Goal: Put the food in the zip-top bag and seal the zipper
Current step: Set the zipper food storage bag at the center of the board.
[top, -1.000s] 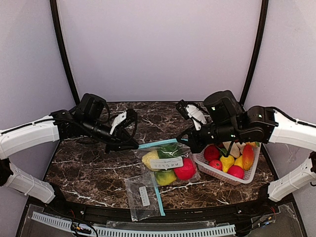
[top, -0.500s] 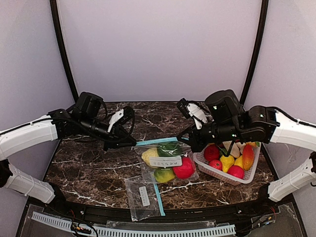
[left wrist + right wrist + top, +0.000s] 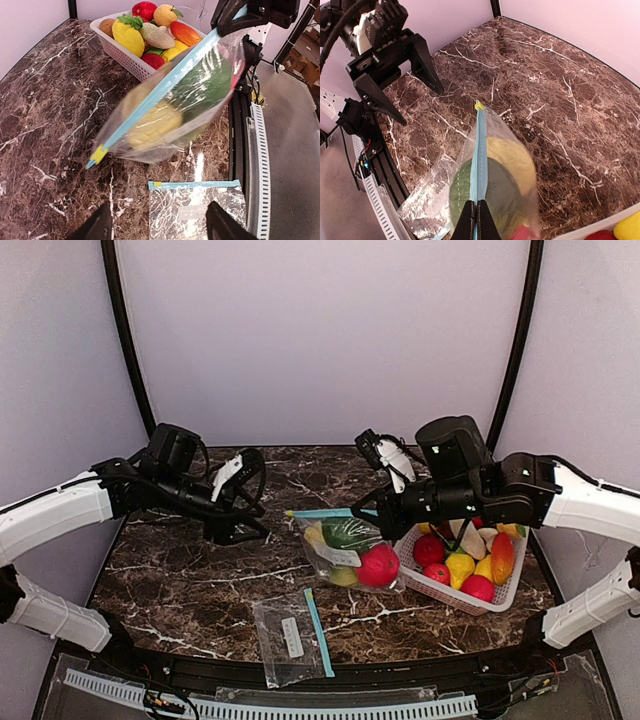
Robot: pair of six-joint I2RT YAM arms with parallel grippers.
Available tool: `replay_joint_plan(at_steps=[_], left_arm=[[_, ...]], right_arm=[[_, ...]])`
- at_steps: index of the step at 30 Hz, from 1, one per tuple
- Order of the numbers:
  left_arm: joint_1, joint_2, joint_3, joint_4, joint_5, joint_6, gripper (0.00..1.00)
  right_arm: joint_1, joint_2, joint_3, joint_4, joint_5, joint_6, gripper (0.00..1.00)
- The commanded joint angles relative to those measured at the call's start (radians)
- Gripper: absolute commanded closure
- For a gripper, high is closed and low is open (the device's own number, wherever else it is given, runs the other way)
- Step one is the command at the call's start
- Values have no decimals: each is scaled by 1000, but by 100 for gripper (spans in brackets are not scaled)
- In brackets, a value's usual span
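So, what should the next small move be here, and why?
Probably lower the right gripper to rest the zip-top bag on the table. The zipper looks shut along its length, the food is inside, the left gripper stands open and clear, and only the right jaws hold the bag.

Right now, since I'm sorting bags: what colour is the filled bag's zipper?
Light blue zipper, yellow end; clearest in left wrist view.

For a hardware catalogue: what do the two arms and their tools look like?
The left arm and right arm have white-shelled links with black joints. The left tool and right tool have black tapering fingers and a white block behind them. Black cables loop over the left wrist.
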Motion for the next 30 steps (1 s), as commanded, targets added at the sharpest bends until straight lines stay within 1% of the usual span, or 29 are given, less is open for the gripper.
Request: replay_joint_plan(at_steps=[1,5,7,9,13,15,17,20,22,25,29,30], left_arm=[[19,-60,6,15,76,-69,27],[81,-121,-33,109,109,-145,18],[114,-132,-41,129,99,-186,16],[135,-127,-36,127,66,-207,15],[153,-101,-20,111,-40,-253,15],[153,-100,-16,100,-116,-278,15],[152,-113,-20,85,-231,-331,16],[152,-181,-79,103,-281,-410,16],[152,-238,-132,123,-290,-505,16],[152,-319,-214,128,-312,-591,16],[152,-395,-298,127,-330,-712,16],[152,-402,-309,128,-325,-744,16]], right_arm=[[-9,87,55,179,-52,15,100],[-17,193,142,195,-24,11,100],[-43,236,175,205,-27,22,100],[-78,275,198,238,-80,34,100],[-148,366,265,268,-174,54,100],[-192,409,286,268,-205,81,100],[-258,454,283,268,-246,132,100],[-349,504,253,269,-339,230,100],[-392,524,229,268,-368,279,99],[-419,524,197,268,-367,298,83],[-428,484,174,258,-313,300,42],[-427,469,172,250,-288,292,34]])
